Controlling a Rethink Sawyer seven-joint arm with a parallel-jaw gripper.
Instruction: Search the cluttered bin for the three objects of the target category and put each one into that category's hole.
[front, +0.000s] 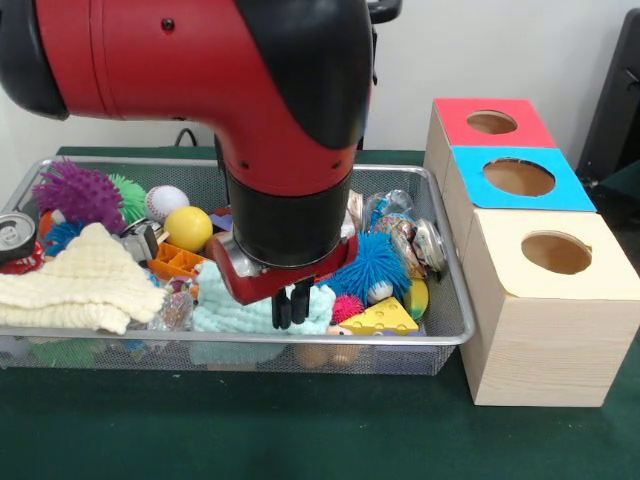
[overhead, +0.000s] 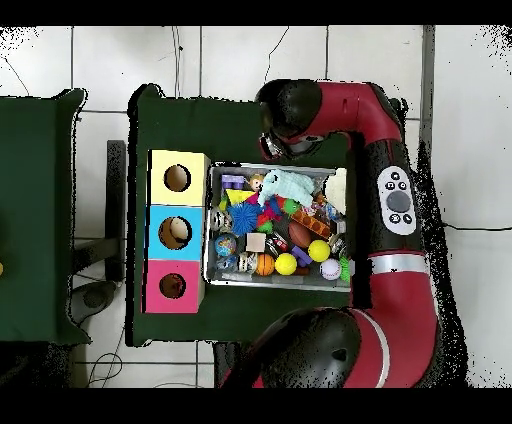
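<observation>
Gripper (front: 292, 305) (fingers pressed together, holding nothing) hangs just outside the wire bin, in front of the mint cloth (front: 235, 308); the cheese wedge (front: 382, 318) lies just beside it, toward the three-hole box (front: 540, 320).

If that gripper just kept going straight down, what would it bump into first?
Most likely the dark green table top in front of the bin. The gripper, fingers together, points down just outside the bin's near edge. How much gap is left is hard to judge.
</observation>
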